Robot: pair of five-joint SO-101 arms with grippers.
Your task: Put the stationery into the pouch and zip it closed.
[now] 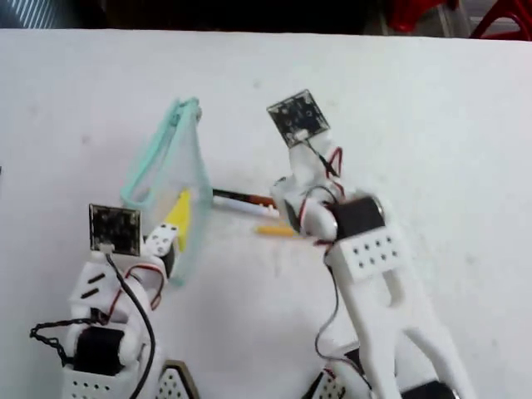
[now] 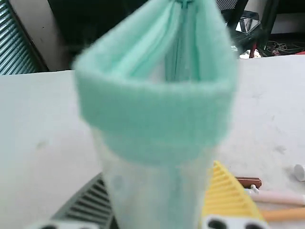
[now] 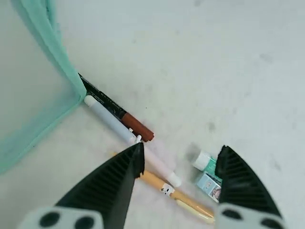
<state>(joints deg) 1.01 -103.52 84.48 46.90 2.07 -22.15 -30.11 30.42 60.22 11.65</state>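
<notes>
The mint-edged, clear-sided pouch stands upright with its mouth open; a corner of it also appears in the right wrist view. My left gripper is shut on the pouch's lower side, between the yellow finger and the grey one. Just right of the pouch lie a black-and-brown pen, a white pen and an orange pen, with a small eraser beside them. My right gripper hangs open directly over these pens.
The white table stretches wide to the right and back, ending at a dark edge at the rear. A black cable loops beside the left arm's base. A small white cap lies near the pens.
</notes>
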